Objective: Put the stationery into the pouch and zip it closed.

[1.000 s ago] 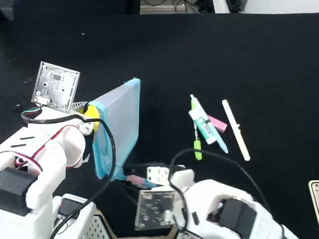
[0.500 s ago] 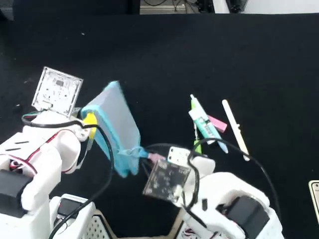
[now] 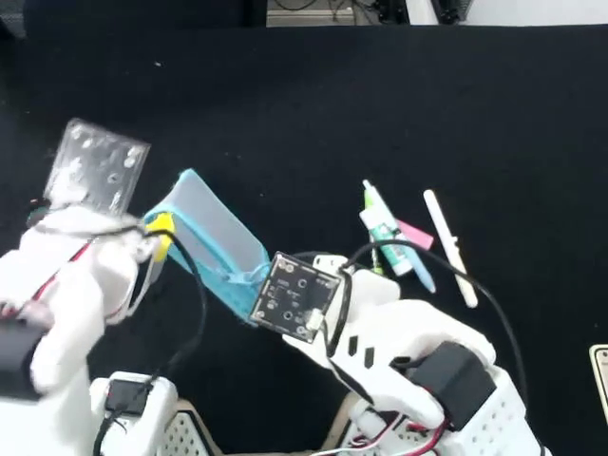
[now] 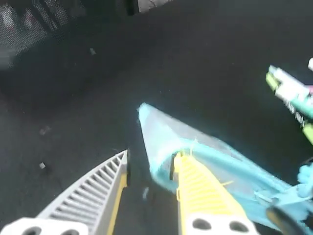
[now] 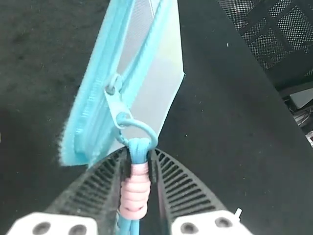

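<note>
The light-blue translucent pouch (image 3: 214, 233) leans tilted between the two arms. My right gripper (image 5: 139, 154) is shut on the pink-and-blue cord (image 5: 136, 188) tied to the zipper slider (image 5: 115, 90). The slider sits a short way in from the pouch's near end (image 5: 146, 63). My left gripper (image 4: 151, 156) is at the pouch's other end (image 4: 205, 152). Its yellow finger (image 4: 200, 196) is tucked against the blue edge, and the grey finger (image 4: 93, 196) stands apart with a dark gap. The stationery lies on the mat to the right: a green-capped tube (image 3: 388, 237), a pink eraser (image 3: 416, 236) and a white pen (image 3: 448, 247).
The black mat (image 3: 380, 104) stretches wide behind the pouch and stationery. A green marker (image 3: 376, 274) lies partly behind the right arm's cable. The right arm's wrist board (image 3: 294, 294) covers the pouch's near corner. A pale object (image 3: 600, 366) sits at the right edge.
The pouch tipped from standing nearly upright to leaning much lower. The right gripper carried the cord forward towards the pouch. The left arm shifted left and is blurred.
</note>
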`<state>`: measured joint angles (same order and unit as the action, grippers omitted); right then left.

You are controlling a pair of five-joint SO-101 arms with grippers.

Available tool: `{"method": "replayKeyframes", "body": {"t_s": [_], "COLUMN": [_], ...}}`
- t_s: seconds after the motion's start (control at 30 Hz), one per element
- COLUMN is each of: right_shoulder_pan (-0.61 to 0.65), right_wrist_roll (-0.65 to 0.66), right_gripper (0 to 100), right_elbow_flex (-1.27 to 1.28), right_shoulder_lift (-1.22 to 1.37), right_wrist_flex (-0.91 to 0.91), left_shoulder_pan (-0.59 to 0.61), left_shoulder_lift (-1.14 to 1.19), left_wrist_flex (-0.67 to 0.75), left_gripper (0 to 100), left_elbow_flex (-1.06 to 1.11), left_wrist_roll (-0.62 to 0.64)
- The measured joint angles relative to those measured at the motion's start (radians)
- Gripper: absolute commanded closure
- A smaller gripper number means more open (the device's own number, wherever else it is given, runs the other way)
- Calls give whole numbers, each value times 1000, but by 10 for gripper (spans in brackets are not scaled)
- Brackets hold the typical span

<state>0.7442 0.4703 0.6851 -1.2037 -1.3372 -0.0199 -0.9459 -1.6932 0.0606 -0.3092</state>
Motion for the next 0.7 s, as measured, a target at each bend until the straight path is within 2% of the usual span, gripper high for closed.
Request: {"method": "replayKeyframes", "body": {"t_s": [0.23, 0.37, 0.4, 0.7], "right_shoulder_pan": [-28, -107, -129, -175], "right_wrist_roll": [0, 0, 0, 0], "right_gripper": [988, 988, 988, 988], "right_elbow_flex": [-38, -92, -106, -120], "right_shoulder_lift": [18, 18, 18, 20], "right_wrist_flex": [0, 0, 5, 164], "left_shoulder_pan": [3, 15, 15, 12], "left_shoulder_lift": [114, 120, 120, 133], "left_wrist_flex": [9, 3, -9, 5], "left_gripper": [849, 980, 957, 970], "left_elbow_flex": [51, 48, 40, 20], "left_wrist_roll": [-6, -6, -5, 244]}}
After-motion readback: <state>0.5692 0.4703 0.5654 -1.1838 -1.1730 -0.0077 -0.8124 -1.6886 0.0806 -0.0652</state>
